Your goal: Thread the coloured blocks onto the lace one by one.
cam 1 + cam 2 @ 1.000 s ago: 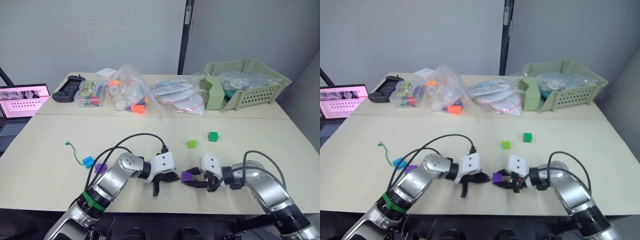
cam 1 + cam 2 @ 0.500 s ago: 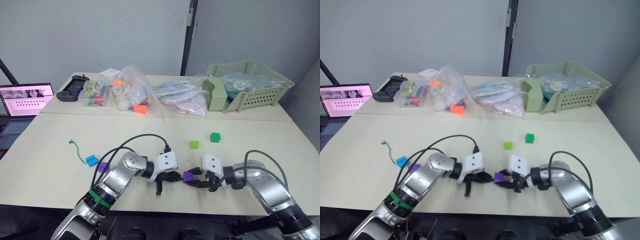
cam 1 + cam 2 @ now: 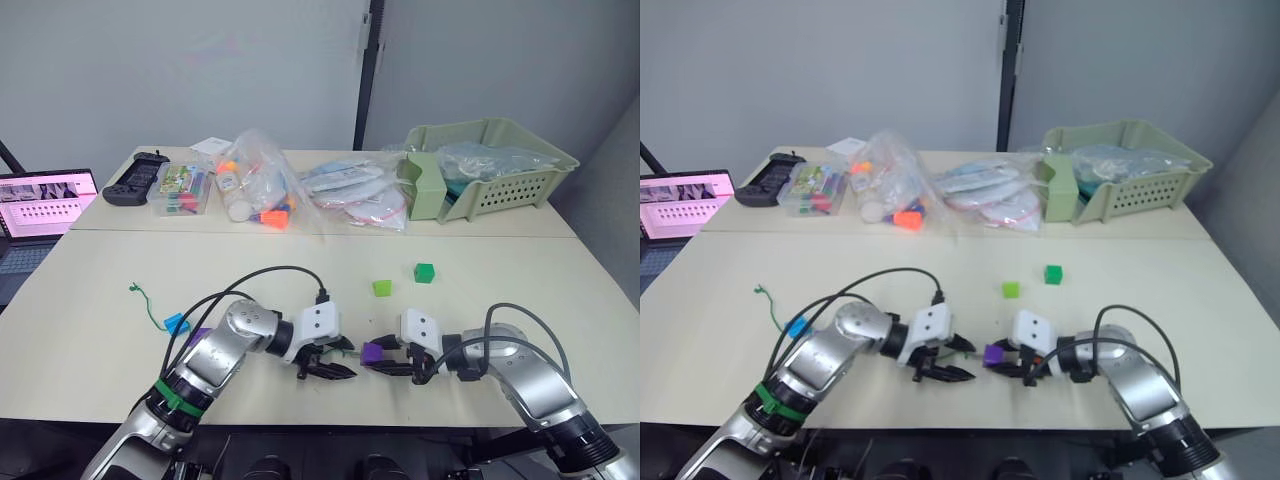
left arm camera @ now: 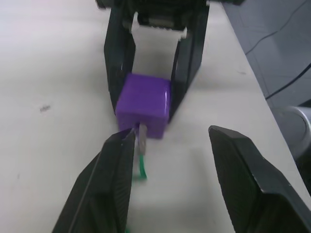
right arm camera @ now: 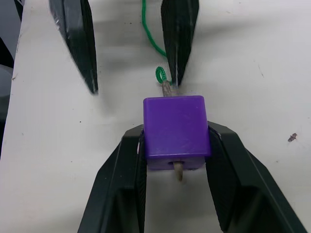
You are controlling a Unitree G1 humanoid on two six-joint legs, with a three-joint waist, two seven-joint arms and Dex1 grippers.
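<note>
Between right hand (image 5: 176, 194) fingers, purple block (image 5: 176, 127).

At the far side of the surface (image 3: 90, 300) lay clear plastic bags (image 3: 262, 192) of toys, a pale green basket (image 3: 492, 165), a black controller (image 3: 138, 176) and an open laptop (image 3: 40, 205).

Pale beige table (image 3: 90, 270), seam across; grey wall (image 3: 180, 70) behind, dark vertical post (image 3: 368, 70).
</note>
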